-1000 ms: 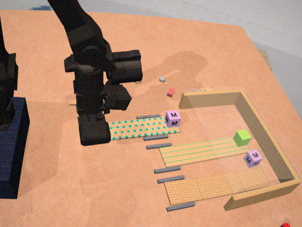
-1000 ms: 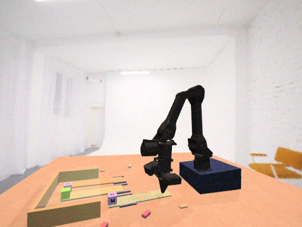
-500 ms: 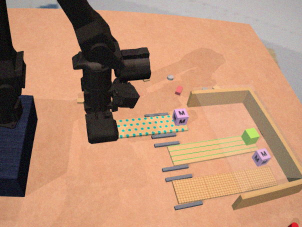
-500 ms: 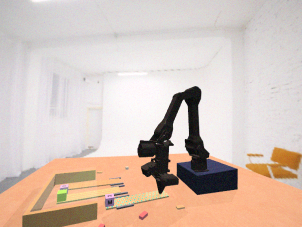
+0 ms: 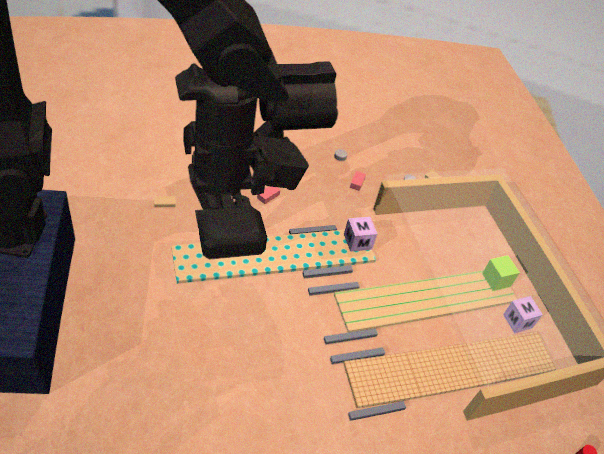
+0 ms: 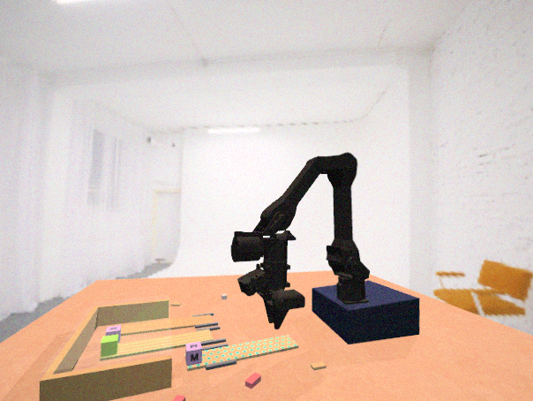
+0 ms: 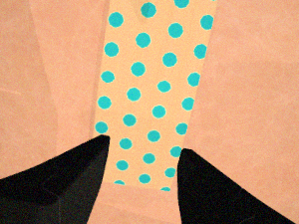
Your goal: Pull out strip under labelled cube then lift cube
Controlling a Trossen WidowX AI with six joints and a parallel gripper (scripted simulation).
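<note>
My arm is bent over, wrist pointing straight down; the tool hangs partly spread, gripping nothing, above the dotted strip. The labelled cube sits on that strip's far end.
</note>
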